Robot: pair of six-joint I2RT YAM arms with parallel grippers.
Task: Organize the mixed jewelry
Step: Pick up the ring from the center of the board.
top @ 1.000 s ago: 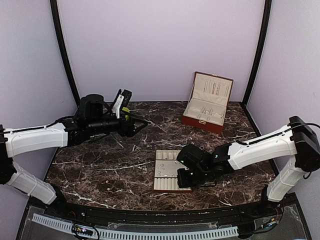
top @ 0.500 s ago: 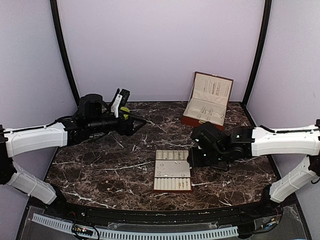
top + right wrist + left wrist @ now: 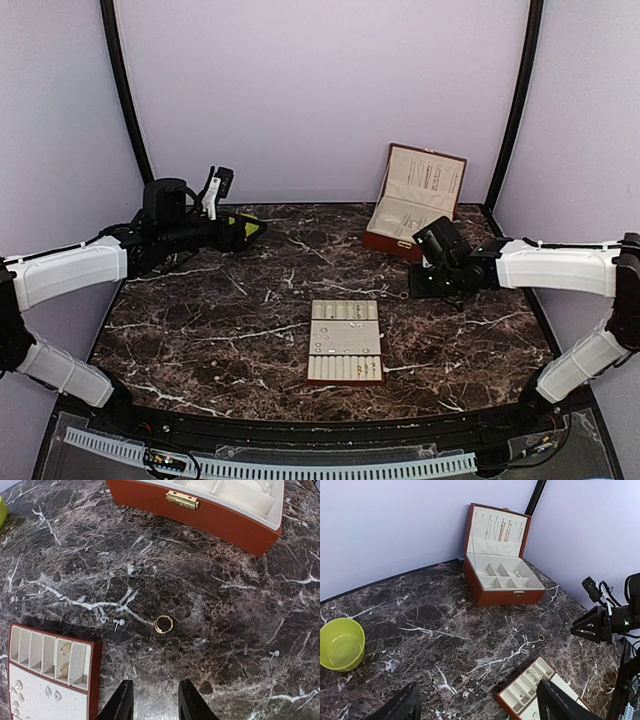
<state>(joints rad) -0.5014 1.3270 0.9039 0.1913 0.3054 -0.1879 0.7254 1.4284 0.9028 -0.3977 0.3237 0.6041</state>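
A small gold ring (image 3: 164, 624) lies on the marble, just ahead of my right gripper (image 3: 156, 703), which hovers open and holds nothing. A pearl stud (image 3: 118, 623) lies left of the ring, and another stud (image 3: 274, 653) lies off to the right. The beige tray (image 3: 92, 680) carries two rings (image 3: 64, 650) in its slots and several studs (image 3: 50, 692) on its pad. My left gripper (image 3: 480, 705) stands wide open and empty, high over the table. From there I see the same ring (image 3: 541, 638) and the tray (image 3: 520, 692). In the top view the left gripper (image 3: 238, 232) is at the back left.
An open red-brown jewellery box (image 3: 415, 205) stands at the back right, with chains hanging in its lid (image 3: 500, 527). A lime-green bowl (image 3: 340, 644) sits at the back left, under my left arm. The tray (image 3: 345, 340) lies near the table's middle front.
My right arm drew back from the tray toward the back right, and its jaws went from shut to open. The left arm swung back to the left.
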